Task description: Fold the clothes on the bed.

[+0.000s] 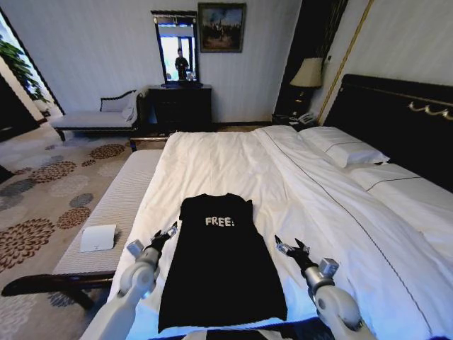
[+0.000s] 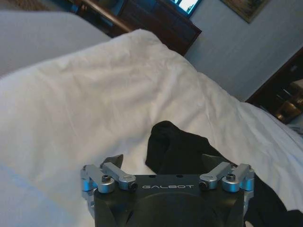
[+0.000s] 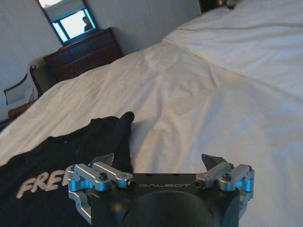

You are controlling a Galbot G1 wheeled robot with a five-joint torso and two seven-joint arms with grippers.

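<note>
The clothes are one black T-shirt (image 1: 219,262) with white "FREE!" lettering, lying flat near the foot of the bed (image 1: 233,156), its body spread out at full width. My left gripper (image 1: 166,232) hovers open just beside the shirt's left edge. In the left wrist view that gripper (image 2: 162,160) has its fingers spread over a bunched black fold of the shirt (image 2: 175,146). My right gripper (image 1: 290,246) is open over white sheet just right of the shirt. The right wrist view shows it (image 3: 158,160) next to the shirt's edge (image 3: 71,146).
A grey bench (image 1: 120,198) runs along the bed's left side with a white card (image 1: 98,238) on it. Pillows (image 1: 343,149) and the dark headboard are at the right. A dark dresser (image 1: 180,106) and a chaise (image 1: 95,117) stand by the far wall.
</note>
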